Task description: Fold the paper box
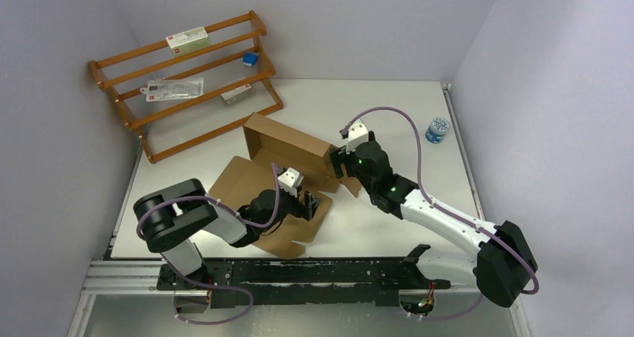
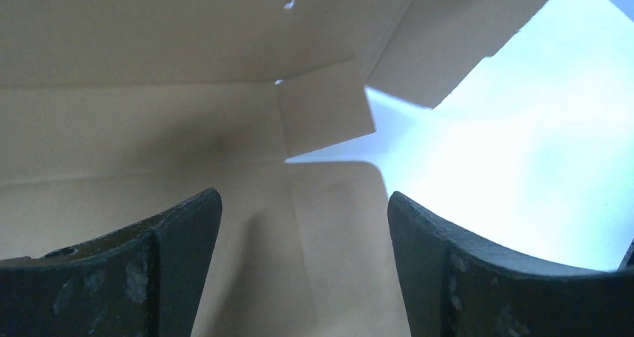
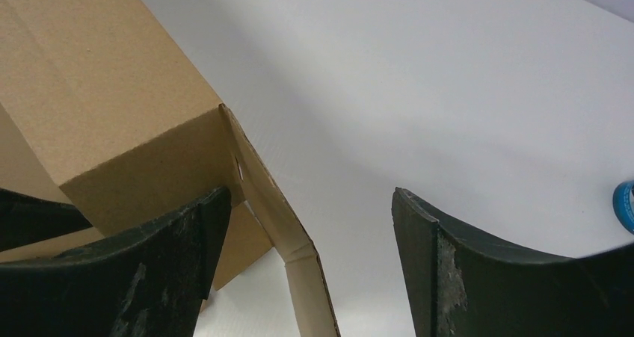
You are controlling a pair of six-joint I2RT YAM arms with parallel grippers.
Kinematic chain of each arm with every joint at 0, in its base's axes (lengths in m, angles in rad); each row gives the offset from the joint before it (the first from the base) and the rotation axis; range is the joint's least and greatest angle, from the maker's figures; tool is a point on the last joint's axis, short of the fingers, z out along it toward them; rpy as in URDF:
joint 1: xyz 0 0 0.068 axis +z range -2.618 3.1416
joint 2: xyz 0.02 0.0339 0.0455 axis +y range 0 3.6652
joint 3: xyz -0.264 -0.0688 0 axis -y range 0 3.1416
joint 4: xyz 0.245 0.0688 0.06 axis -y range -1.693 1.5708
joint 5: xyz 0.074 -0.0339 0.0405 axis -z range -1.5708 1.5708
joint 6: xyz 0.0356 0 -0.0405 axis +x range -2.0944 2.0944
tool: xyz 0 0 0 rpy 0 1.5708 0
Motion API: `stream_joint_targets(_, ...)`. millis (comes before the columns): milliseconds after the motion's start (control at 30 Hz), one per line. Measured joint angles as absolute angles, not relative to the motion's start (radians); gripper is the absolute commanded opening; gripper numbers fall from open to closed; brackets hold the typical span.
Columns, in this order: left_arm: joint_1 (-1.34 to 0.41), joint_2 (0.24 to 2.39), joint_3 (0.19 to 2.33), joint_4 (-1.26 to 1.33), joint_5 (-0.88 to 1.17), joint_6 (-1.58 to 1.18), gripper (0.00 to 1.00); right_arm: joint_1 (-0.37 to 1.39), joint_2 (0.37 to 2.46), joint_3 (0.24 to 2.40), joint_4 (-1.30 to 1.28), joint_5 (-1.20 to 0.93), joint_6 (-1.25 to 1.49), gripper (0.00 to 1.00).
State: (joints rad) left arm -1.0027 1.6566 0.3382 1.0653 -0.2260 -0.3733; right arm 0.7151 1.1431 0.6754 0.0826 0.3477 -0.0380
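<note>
Two dark fingers (image 2: 112, 277) spread wide over the paper box (image 2: 149, 128), a small square flap (image 2: 325, 109) just ahead.

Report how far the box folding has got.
Done: the far half of the paper box already stands as raised walls. In hand: the right hand, open, is at its right corner flap; the left hand, open, hovers over the near panel. Left: that near panel and its flaps lie flat, unfolded.

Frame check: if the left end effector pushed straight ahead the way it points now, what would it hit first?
Most likely the paper box. The left end effector, jaws open, points at the box's brown inner panels, with the white table showing only off to one side. How far off the cardboard lies is unclear.
</note>
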Motion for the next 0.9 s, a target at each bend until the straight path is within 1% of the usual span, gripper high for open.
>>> stream_joint_targets(133,-1.052,1.682,0.339,1.156,-0.272,-0.294,0.89,0.715,1.143,0.675,0.079,0.347,-0.028,0.80)
stream_joint_targets(500,-1.148,1.917,0.423,1.360,-0.433,-0.150,0.90,0.714,1.145,0.665,0.077,0.313,-0.019,0.77)
stream_joint_targets(900,-1.149,2.015,0.556,1.361,-0.518,-0.101,0.89,0.714,1.145,0.665,0.077,0.278,-0.018,0.75)
